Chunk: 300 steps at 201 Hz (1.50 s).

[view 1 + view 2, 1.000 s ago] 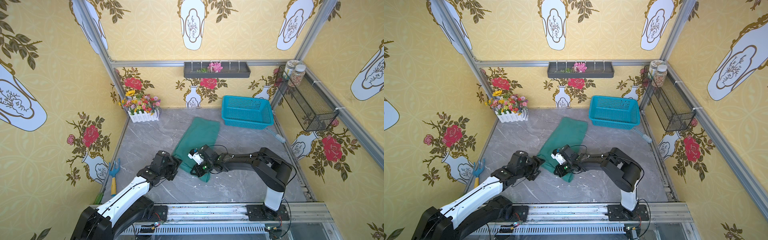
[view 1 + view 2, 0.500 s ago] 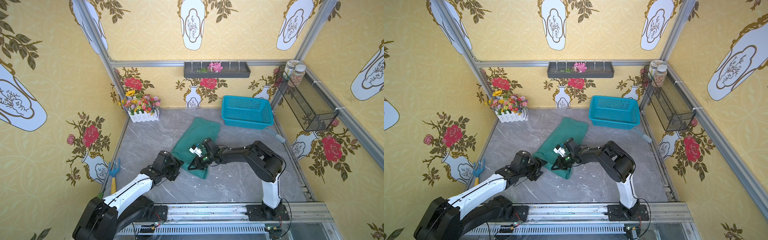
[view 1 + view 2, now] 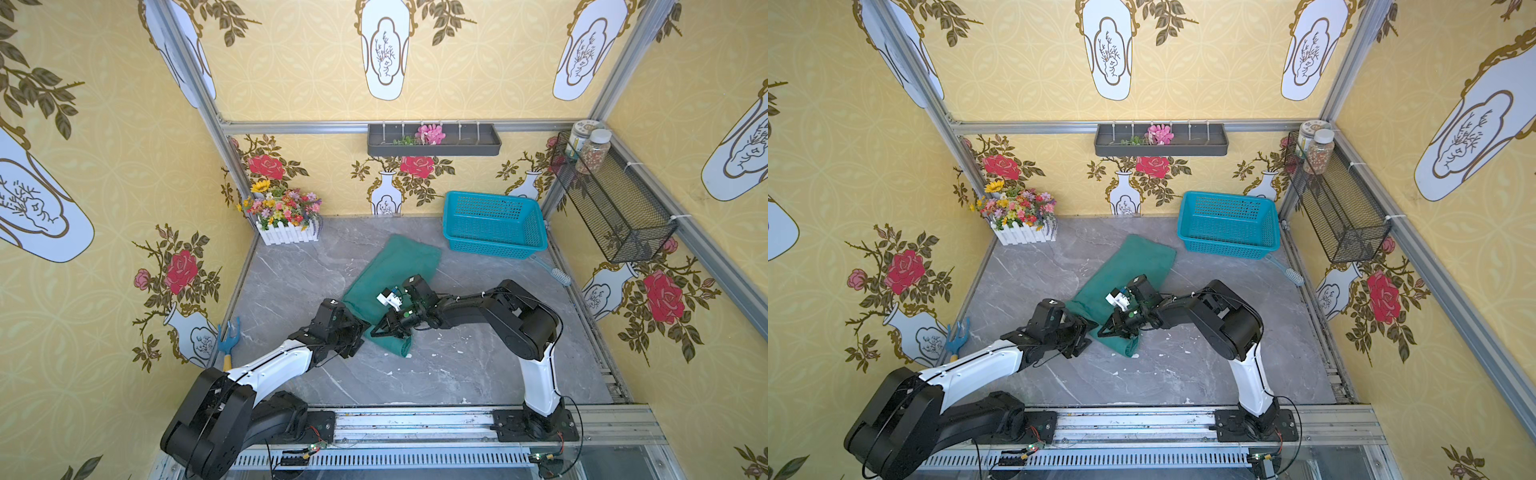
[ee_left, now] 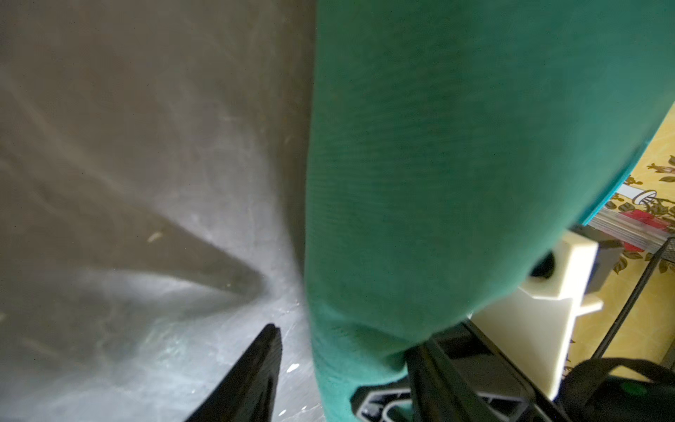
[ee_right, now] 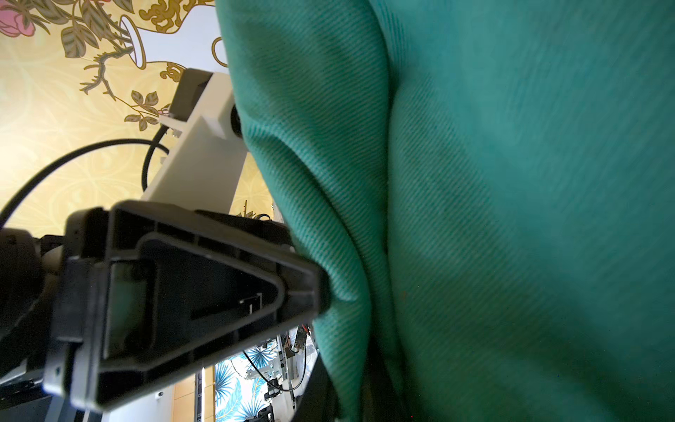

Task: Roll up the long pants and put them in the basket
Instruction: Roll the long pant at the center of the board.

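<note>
The grey marbled desk is filling the floor of a booth whose three walls are wearing yellow wallpaper printed with red roses and white vases; aluminium posts are running up the corners. The long pants are lying near the middle of the desk as a narrow teal-green strip, slanting from just short of the blue mesh basket down toward the arms, with the near end bunching into a thick fold. A few white specks are lying on the bare stone beside that fold.

The right hand is lying low over the near end with its fingers pressed together, pinching a gathered fold of the cloth, as the right wrist view shows. The left hand is sitting at the cloth's edge with its fingers spread: in the left wrist view one finger is resting over bare desk, apart from the fabric.

A white picket box of flowers is standing in the far left corner. A dark wall tray is hanging on the back wall, and a black wire shelf on the right wall is carrying two jars. A pale blue brush is lying by the right wall, and a blue garden fork is leaning at the left wall.
</note>
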Each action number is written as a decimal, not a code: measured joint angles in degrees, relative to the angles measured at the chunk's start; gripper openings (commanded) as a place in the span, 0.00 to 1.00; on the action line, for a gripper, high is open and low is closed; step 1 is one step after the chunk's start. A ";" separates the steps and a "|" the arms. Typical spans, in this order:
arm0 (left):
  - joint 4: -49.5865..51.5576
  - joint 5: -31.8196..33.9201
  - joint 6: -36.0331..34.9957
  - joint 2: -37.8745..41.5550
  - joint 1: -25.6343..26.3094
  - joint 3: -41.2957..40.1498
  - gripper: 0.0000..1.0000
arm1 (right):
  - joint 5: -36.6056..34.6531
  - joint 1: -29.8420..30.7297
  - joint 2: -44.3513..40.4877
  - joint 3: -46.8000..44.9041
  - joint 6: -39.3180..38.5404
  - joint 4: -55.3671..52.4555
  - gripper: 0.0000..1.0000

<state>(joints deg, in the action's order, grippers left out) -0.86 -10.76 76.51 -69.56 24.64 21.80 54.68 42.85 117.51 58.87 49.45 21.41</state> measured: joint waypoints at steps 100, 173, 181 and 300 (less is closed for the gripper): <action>-7.43 -4.83 -2.08 -11.47 -1.66 2.45 0.13 | -0.76 -0.39 -0.07 -1.14 1.31 0.81 0.12; -5.27 -4.00 -2.56 -12.50 -1.57 4.46 0.00 | -19.39 0.98 -15.89 1.07 -14.27 -21.38 0.74; -5.14 -4.00 -2.54 -12.61 -1.55 4.59 0.00 | -25.00 2.43 -18.71 0.96 -16.90 -24.24 0.75; -5.27 -2.91 -2.32 -13.00 -0.90 5.05 0.00 | -84.65 31.89 -20.57 -8.09 -60.87 -18.03 0.76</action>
<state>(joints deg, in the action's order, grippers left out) -6.13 -13.67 74.19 -82.56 23.75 26.85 -29.98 74.74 96.95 50.78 -11.42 3.38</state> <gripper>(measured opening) 0.170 0.754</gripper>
